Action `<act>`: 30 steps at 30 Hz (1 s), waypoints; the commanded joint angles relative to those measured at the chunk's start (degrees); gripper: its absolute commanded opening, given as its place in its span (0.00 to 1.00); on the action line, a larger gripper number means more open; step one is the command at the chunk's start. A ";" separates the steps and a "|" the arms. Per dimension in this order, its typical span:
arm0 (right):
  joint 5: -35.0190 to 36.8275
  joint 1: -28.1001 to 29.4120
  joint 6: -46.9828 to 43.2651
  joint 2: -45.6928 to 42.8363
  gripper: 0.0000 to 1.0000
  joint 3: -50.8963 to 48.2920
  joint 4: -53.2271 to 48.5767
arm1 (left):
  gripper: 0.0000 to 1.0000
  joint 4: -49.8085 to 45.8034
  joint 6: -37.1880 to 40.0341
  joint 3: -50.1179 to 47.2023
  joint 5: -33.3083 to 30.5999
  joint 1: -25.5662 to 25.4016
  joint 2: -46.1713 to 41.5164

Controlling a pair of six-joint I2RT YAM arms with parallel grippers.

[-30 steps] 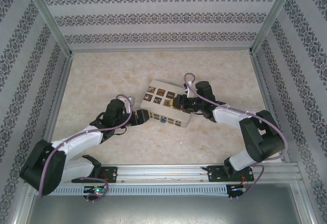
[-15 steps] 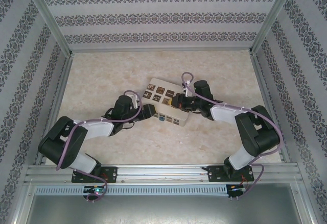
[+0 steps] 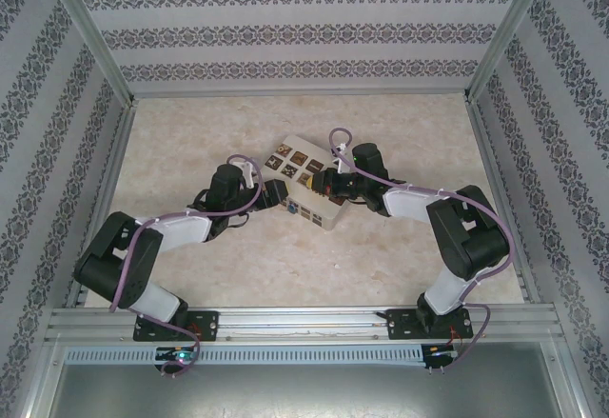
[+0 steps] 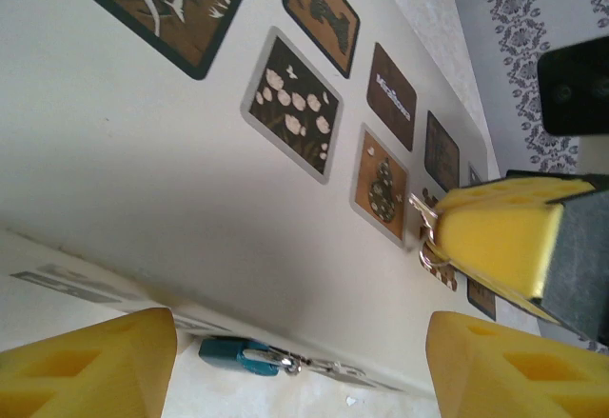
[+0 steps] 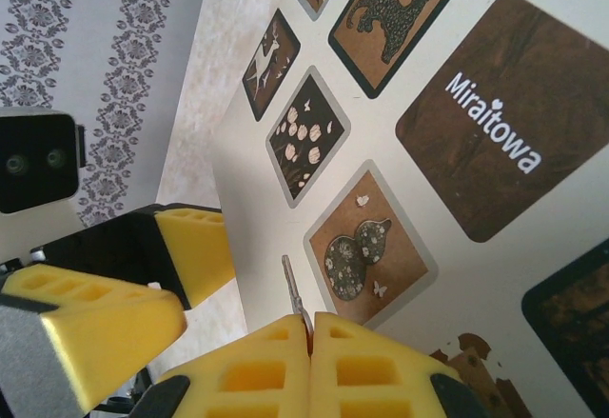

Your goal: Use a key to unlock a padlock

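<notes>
Box (image 3: 306,182) further askew; padlock (image 4: 233,352) shackle blurred.

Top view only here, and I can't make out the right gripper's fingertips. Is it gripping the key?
Observer: Yes. In the right wrist view the right gripper is shut on the key, and its blade pokes out past the fingertips above the cream box.
Operator: Where exactly is the padlock?
Observer: The left wrist view shows the padlock on the box's side face, just under the top edge, between the open fingers of the left gripper.
</notes>
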 commanded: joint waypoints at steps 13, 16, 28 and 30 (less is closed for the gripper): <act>2.66 0.07 -1.90 1.98 0.00 0.80 -4.17 | 0.69 -10.64 22.02 -6.57 0.12 0.30 -13.04; 2.64 0.05 -2.07 2.15 0.00 0.90 -4.37 | 0.67 -9.77 22.57 -6.19 1.54 -0.12 -11.13; 3.35 0.14 -2.16 2.49 0.00 0.81 -4.92 | 0.62 -3.72 21.18 -1.84 2.11 -4.02 2.00; 3.36 0.14 -2.16 2.50 0.00 0.85 -4.97 | 0.62 -2.70 21.13 -1.32 1.47 -4.46 3.36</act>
